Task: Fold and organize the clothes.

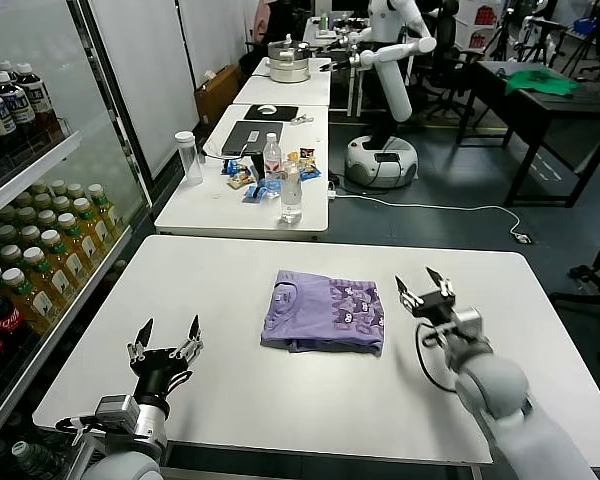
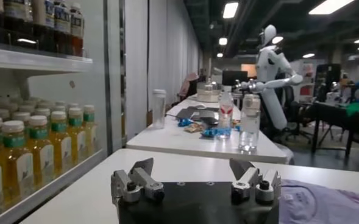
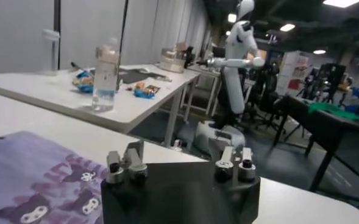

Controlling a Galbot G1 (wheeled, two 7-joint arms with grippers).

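The lavender T-shirt (image 1: 325, 311) lies folded into a compact rectangle at the middle of the white table (image 1: 230, 390), its dark purple print facing up on the right half. It also shows in the right wrist view (image 3: 33, 182) and at the edge of the left wrist view (image 2: 325, 204). My right gripper (image 1: 424, 285) is open and empty, raised just right of the shirt; in its own view (image 3: 179, 159) the jaws stand apart. My left gripper (image 1: 166, 335) is open and empty over the table's front left; its own view (image 2: 191, 171) shows the jaws wide apart.
A drinks fridge with bottles (image 1: 40, 260) stands at the left. A second table (image 1: 250, 200) behind holds water bottles (image 1: 291, 192), snacks and a laptop. Another white robot (image 1: 390, 60) stands at the back. A bright green garment (image 1: 542, 82) lies on a dark table at the far right.
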